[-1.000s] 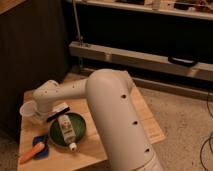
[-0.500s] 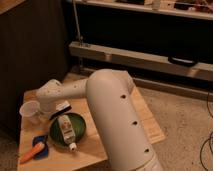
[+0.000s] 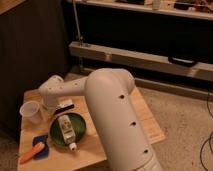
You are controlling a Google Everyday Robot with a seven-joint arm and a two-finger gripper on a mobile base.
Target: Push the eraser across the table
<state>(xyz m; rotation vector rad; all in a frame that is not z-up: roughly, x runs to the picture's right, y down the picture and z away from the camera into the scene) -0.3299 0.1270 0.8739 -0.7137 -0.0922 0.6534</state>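
The eraser (image 3: 66,105), a short bar with a white top and a black side, lies on the light-wood table (image 3: 145,117) just behind the green plate (image 3: 80,131). My white arm sweeps from the lower right to its wrist (image 3: 51,92) over the table's left half. The gripper sits below that wrist, hidden behind it, right at the eraser's left end, and it is shut. I cannot see whether it touches the eraser.
A white bottle (image 3: 65,129) lies on the green plate. A white cup (image 3: 31,112) stands at the table's left edge. A blue block (image 3: 41,145) and an orange piece (image 3: 30,152) lie at the front left corner. A dark cabinet stands behind.
The wrist has shifted slightly right and away from the cup, and the eraser sits a little further right than one second ago. Little differs over the last half second.
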